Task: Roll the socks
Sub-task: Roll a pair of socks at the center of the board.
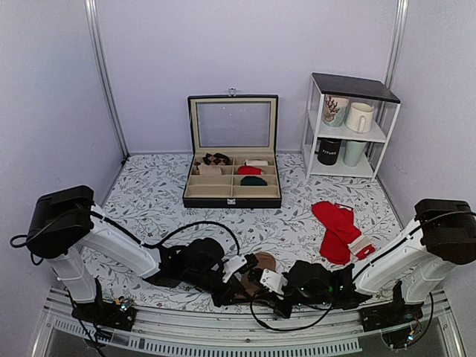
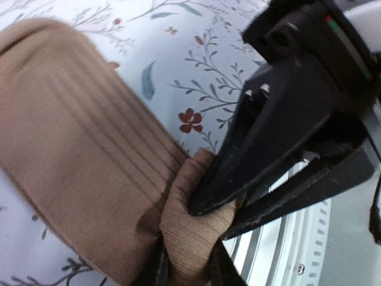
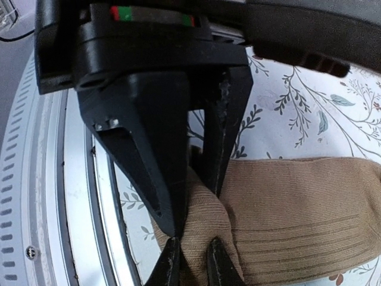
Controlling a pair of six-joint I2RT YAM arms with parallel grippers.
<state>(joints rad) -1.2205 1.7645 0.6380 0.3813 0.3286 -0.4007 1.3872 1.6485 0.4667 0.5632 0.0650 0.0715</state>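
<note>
Left pincer (image 2: 187,271) and right pincer (image 3: 193,265) both clamp the near end of the socks (image 3: 297,208), which lie at the front edge of the table (image 2: 196,65); a good roll likely needs this end turned over tightly and evenly, wrists moving together.

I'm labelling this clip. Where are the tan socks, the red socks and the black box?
tan socks (image 2: 77,149): left wrist view, on the ribbed flat part.
red socks (image 1: 333,223): top view, middle of the upper sock.
black box (image 1: 232,202): top view, on its front wall.
</note>
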